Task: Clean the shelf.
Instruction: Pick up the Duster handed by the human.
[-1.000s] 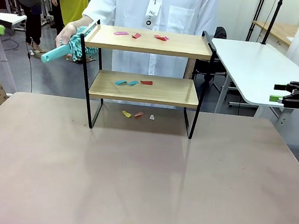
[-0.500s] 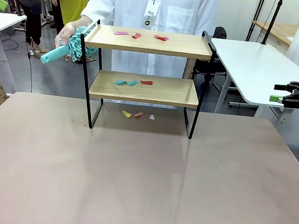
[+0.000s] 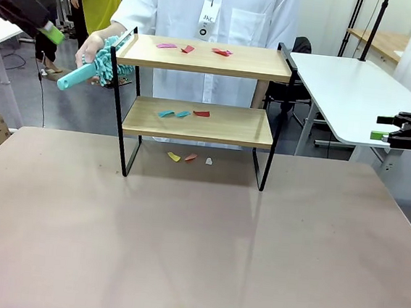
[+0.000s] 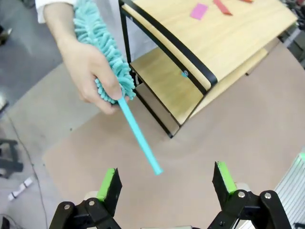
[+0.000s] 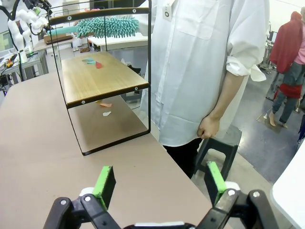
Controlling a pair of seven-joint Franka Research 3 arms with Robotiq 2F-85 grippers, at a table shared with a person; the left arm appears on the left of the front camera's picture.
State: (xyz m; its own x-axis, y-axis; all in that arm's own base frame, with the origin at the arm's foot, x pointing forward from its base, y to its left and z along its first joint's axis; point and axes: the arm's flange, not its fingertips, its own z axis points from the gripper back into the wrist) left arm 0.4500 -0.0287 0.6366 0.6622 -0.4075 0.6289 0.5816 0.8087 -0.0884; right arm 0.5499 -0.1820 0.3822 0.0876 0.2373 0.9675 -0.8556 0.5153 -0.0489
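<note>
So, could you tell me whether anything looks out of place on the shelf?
Yes: coloured scraps lie on both boards of the shelf and on the table under it. The shelf itself stands straight.

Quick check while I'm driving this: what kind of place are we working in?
Probably a robotics lab or test workshop, not a home. The person across the table wears a white coat with a badge, white work tables stand behind, and the shelf looks staged with coloured scraps.

Front, both wrists: common shelf (image 3: 251, 61)
</note>
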